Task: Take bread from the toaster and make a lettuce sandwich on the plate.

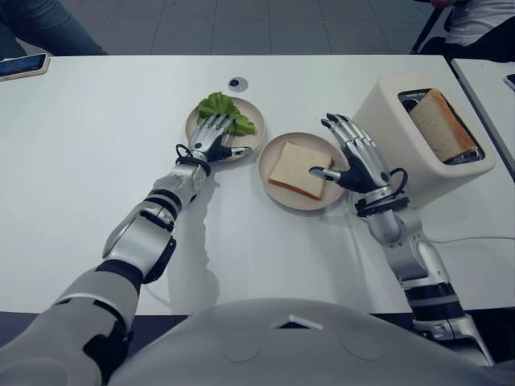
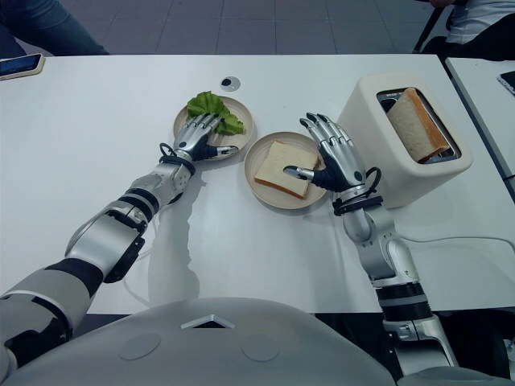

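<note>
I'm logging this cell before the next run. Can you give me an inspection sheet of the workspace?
Surface: white table.
Job's things: toaster at right, bread slice standing out of its slot; plate at centre holding a second slice; lettuce on the lettuce plate to its left.
Clutter: round dark object behind the lettuce plate; phone at the far left corner.
Hands: left hand open over the lettuce plate, fingertips at the lettuce; right hand open, holding nothing, between plate and toaster.
Cables: white cable from the toaster toward the right edge.
Surroundings: tiled floor; second table at right.
</note>
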Robot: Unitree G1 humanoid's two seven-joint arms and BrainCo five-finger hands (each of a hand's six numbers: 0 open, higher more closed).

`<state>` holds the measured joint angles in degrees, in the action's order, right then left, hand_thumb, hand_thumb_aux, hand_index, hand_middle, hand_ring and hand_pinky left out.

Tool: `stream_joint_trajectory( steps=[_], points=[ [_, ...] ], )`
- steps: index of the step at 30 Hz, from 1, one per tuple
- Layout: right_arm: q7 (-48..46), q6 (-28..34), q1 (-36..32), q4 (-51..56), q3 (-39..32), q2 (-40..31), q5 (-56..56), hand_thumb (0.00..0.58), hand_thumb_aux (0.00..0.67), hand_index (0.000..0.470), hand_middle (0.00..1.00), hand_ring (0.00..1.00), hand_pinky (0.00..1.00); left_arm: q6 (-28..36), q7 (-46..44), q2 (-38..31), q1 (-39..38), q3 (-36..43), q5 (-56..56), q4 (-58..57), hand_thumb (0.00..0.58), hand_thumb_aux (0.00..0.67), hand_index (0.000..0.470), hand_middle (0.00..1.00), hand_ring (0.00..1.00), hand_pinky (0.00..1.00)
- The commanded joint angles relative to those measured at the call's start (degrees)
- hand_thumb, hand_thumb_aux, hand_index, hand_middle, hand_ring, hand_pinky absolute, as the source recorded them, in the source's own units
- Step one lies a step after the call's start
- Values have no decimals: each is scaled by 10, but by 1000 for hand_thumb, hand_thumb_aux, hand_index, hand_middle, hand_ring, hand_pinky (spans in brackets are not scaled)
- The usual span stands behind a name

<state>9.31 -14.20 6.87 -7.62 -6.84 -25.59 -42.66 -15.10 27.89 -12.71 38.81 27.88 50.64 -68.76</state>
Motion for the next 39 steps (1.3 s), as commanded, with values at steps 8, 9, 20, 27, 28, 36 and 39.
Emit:
stream_joint_trajectory(
  steps=[8, 9, 20, 27, 28, 36, 39],
  points=[
    [21, -7, 9, 15, -15, 2, -12, 0, 0, 0, 0, 0, 0, -5, -6, -15, 1, 24, -28, -6, 580, 670, 470, 0, 0, 0],
    [23, -7, 9, 17, -15, 1, -12, 0, 0, 0, 0, 0, 0, -5, -6, -15, 0, 24, -30, -8, 580, 670, 470, 0, 0, 0],
    [87, -21, 1, 0, 14, 7, -7, 0, 0, 0, 0, 0, 0, -110, 74, -27, -42, -42, -122, 86, 580, 670, 470, 0, 0, 0],
    [153, -49, 2, -53, 80, 21, 19, 0, 0, 0, 0, 0, 0, -192, 29, 12, -147, -68, -201, 262, 580, 670, 470, 0, 0, 0],
    [155, -50, 2, -55, 86, 23, 22, 0, 0, 0, 0, 0, 0, -196, 21, 26, -152, -58, -198, 264, 580, 670, 470, 0, 0, 0],
    [160, -62, -9, -54, 122, 20, 37, 0, 0, 0, 0, 0, 0, -226, -11, 90, -181, 44, -126, 203, 580, 670, 470, 0, 0, 0],
    [160, -63, -15, -51, 132, 22, 39, 0, 0, 0, 0, 0, 0, -229, -8, 101, -184, 62, -110, 197, 580, 670, 470, 0, 0, 0]
  ],
)
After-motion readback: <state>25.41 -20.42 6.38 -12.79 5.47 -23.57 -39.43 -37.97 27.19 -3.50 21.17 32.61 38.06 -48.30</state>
